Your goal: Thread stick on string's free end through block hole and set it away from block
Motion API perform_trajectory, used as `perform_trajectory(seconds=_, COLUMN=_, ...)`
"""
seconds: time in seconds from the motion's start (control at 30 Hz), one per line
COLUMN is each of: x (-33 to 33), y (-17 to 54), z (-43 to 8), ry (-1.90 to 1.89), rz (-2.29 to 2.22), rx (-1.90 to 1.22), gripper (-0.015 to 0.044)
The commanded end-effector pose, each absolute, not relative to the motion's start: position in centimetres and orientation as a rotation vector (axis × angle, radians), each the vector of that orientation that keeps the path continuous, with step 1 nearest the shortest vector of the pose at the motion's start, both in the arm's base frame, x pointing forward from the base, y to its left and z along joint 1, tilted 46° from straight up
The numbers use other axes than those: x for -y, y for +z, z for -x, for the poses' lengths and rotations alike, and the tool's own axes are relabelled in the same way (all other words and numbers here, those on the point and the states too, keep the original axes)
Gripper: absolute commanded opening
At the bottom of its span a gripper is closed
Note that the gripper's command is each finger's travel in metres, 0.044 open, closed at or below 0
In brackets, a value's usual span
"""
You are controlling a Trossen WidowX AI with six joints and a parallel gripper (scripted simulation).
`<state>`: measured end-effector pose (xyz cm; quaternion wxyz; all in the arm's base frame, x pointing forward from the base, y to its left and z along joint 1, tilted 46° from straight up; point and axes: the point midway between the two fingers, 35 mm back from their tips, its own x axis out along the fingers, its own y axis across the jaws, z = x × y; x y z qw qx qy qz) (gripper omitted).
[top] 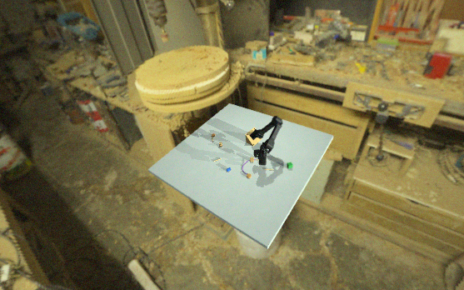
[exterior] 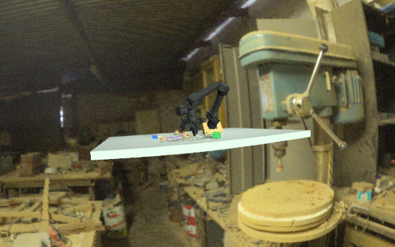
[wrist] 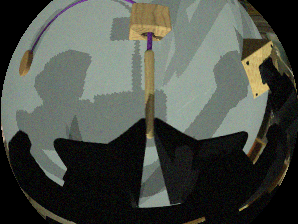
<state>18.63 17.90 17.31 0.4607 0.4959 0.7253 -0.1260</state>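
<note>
On the pale table [top: 207, 183] [exterior: 137, 147], at the far left seen from above, stand two small brown objects. Next come a short loose stick [top: 217, 159] and a small blue block [top: 228, 169] [exterior: 154, 136]. Right of these, a purple string [top: 243, 167] [exterior: 174, 137] [wrist: 56, 14] curves from the round wooden button [top: 248, 176] [exterior: 164, 138] [wrist: 26, 63] to the wooden block [top: 251, 160] [exterior: 186, 135] [wrist: 150, 21]. In the wrist view, string shows again at the block's near side, leading to the thin wooden stick [wrist: 149, 92], which is wholly outside the block. Just beside the block, the black gripper [top: 262, 163] [exterior: 195, 135] [wrist: 149, 121] points down, its fingertips nearly together, pinching the stick's end farthest from the string. Farther right are another loose stick [top: 269, 169] and a green cube [top: 290, 165] [exterior: 216, 135].
</note>
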Motion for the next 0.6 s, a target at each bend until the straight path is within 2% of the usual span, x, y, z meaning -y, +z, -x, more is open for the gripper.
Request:
perform_trajectory(seconds=0.0, x=-18.2, y=18.0, z=-18.5, ry=-0.302, rz=-1.214, rx=-1.777, gripper=0.0)
perform_trajectory(seconds=0.57, x=-19.2, y=19.0, z=-17.4, ry=-0.284, rz=-1.154, rx=-1.789, gripper=0.0)
